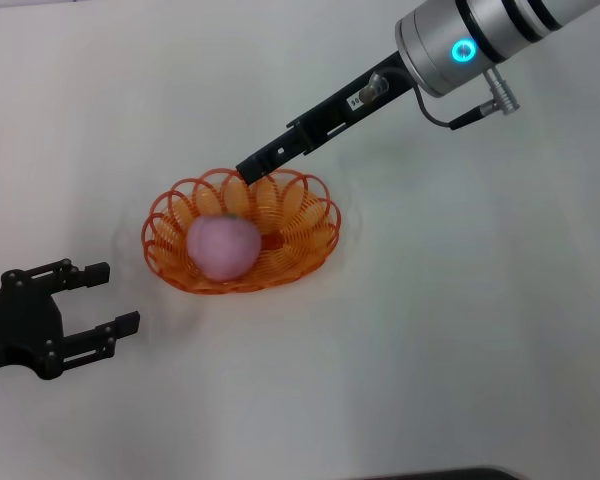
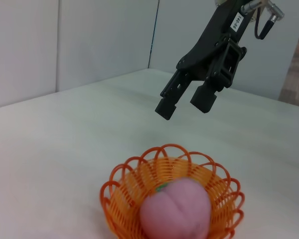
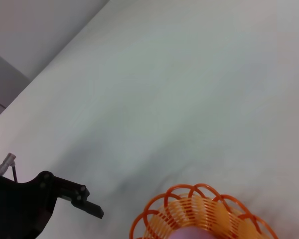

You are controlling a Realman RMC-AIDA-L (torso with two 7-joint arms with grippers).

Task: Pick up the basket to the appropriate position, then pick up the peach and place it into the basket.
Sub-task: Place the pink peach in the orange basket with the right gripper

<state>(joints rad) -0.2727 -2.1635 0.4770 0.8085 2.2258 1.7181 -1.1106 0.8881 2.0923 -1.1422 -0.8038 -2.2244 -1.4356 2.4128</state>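
Note:
The orange wire basket (image 1: 305, 215) sits on the white table near the middle, and the pink peach (image 1: 222, 246) lies inside it toward its left end. Both show in the left wrist view, basket (image 2: 219, 191) and peach (image 2: 177, 209). My right gripper (image 1: 248, 170) hangs above the basket's far rim, open and empty; the left wrist view shows it (image 2: 185, 104) with its two fingers apart, well above the peach. My left gripper (image 1: 112, 297) is open and empty, low at the left, apart from the basket. The right wrist view shows the basket rim (image 3: 189, 196).
The white table (image 1: 460, 330) spreads all around the basket. A white wall (image 2: 89, 40) stands behind the table's far edge. A dark edge (image 1: 450, 473) shows at the front of the table.

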